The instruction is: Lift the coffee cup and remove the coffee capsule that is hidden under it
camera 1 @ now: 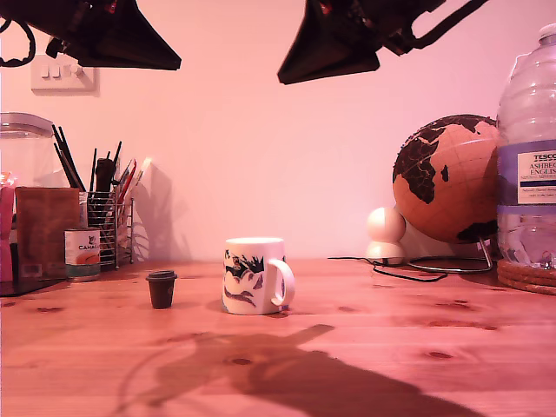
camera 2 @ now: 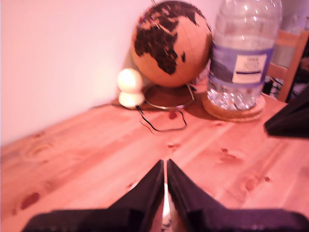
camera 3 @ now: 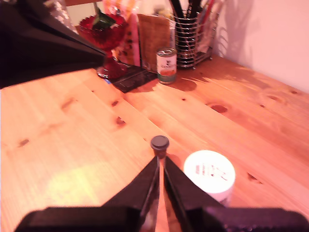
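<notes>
The coffee cup [camera 1: 254, 275], a white mug with a dark print and a loop handle, stands on the wooden table [camera 1: 365, 347] near the middle of the exterior view. In the second wrist view the cup [camera 3: 210, 175] shows a flat white top with small dark marks. A small dark thing with a lid stands in the open a short way to the exterior view's left of the cup, not touching it. My second gripper [camera 3: 159, 158] hangs shut and empty high above the small dark thing. My first gripper [camera 2: 165, 170] is shut, holding nothing, and faces the globe.
Two dark arms [camera 1: 130, 43] [camera 1: 330, 48] hang high at the exterior view's top. A wire pen holder [camera 1: 111, 228], a small tin can [camera 1: 82, 253] and a jar [camera 1: 24, 152] stand at its left. A globe [camera 1: 443, 178], a water bottle [camera 1: 528, 156] and a cable [camera 1: 408, 275] are at its right.
</notes>
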